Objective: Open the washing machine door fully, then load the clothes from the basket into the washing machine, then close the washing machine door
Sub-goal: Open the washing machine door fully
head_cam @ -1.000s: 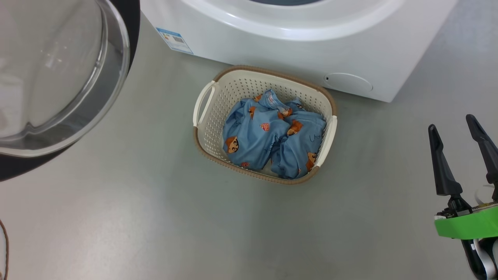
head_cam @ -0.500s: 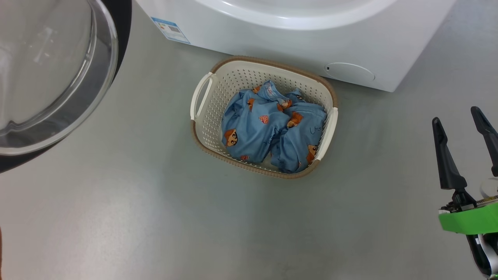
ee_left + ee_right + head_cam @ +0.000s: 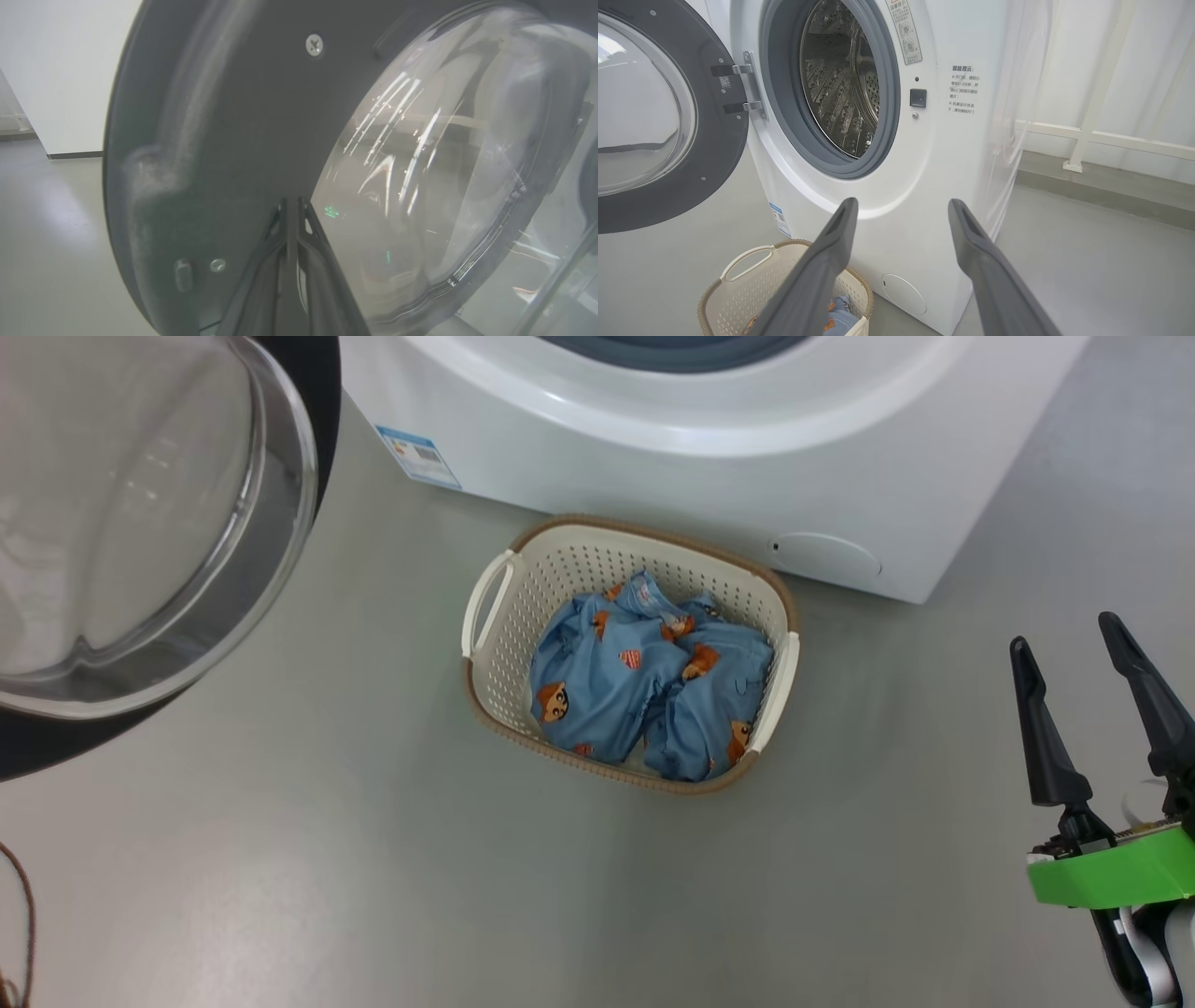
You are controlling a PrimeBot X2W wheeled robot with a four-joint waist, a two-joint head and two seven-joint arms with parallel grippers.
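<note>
From the head view, the washing machine door (image 3: 131, 523) hangs swung out on the hinge side of the washing machine (image 3: 709, 476), and the basket (image 3: 495, 709) sits on the floor (image 3: 373, 859) right against the machine's front, just beside the round flap (image 3: 823, 555), with the clothes (image 3: 644, 691) heaped inside. The right gripper (image 3: 1062, 631), with a green band (image 3: 1111, 877) at its base, hovers out past the machine's front corner, jaws spread wide and holding nothing. The blue label (image 3: 418, 457) low on the machine is too small to read. Over to the left wrist view: the left gripper (image 3: 290, 205) has its fingers pressed together on nothing, tips right up at the door's dark inner face, below a screw (image 3: 314, 45); contact or a hair's gap, I can't tell. I'd judge this the tail of the opening step, so a closed-finger nudge should be gentle, on the frame and not the glass. Now the right wrist view: the steel drum (image 3: 840, 84) gapes behind the grey gasket (image 3: 784, 116), the hinge (image 3: 747, 84) on the machine's door side. For the first grab, I'd drop those wide jaws onto the top fold of the heap, clear of the basket rim, bite deep, lift clear, and release well past the gasket. On the machine's face beside the opening, a notice (image 3: 965, 88) is headed 温馨提示, its smaller lines too fine to trust; the sticker above (image 3: 906, 28) and the door's code tag (image 3: 725, 82) are unreadable, and no brand name can be made out.
</note>
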